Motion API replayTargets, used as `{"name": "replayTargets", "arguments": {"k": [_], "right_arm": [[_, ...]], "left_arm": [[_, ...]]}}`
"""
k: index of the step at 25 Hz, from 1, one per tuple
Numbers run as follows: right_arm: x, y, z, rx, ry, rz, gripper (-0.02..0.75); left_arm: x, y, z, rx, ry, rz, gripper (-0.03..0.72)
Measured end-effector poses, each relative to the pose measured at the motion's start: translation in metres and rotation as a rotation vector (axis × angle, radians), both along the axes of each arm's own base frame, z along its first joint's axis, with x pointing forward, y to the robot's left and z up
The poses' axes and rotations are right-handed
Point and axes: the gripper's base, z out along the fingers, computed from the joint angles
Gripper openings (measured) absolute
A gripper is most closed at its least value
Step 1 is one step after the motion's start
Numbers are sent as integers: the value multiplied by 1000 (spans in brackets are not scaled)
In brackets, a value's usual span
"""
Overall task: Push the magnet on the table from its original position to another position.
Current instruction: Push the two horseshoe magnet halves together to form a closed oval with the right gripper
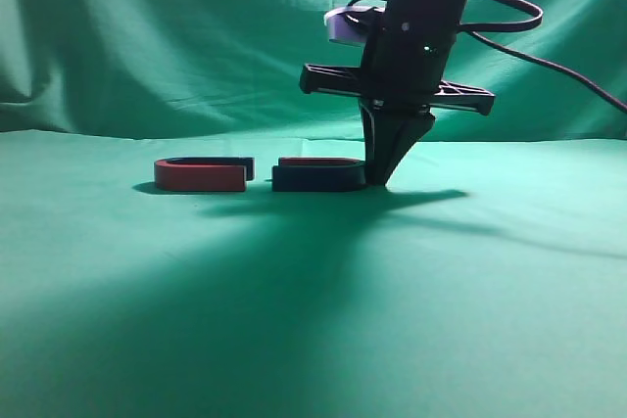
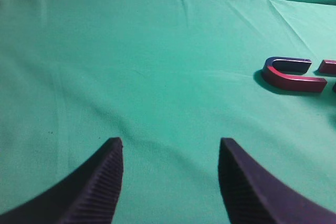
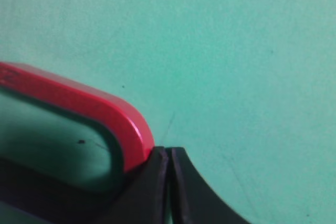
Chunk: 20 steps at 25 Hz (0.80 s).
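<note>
Because I mean to shove, my right claw (image 3: pixel 168 153), clenched empty, presses its tips against the magnet (image 3: pixel 89 106)'s curved bend.

right magnet (image 1: pixel 318 175) on table (image 1: pixel 313 320) | second magnet (image 1: pixel 201 174) just left | right fingers (image 1: pixel 382 179) touching its right end
</note>
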Motion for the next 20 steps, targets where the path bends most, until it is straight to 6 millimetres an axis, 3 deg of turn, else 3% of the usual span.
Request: {"name": "replayTargets", "arguments": {"k": [16, 20], "right_arm": [[-4, 20, -1, 29, -43, 33, 0], [-6, 18, 22, -21, 10, 60, 0]], "left_arm": [[0, 0, 0, 0, 0, 0, 372], [0, 0, 0, 0, 0, 0, 372]]}}
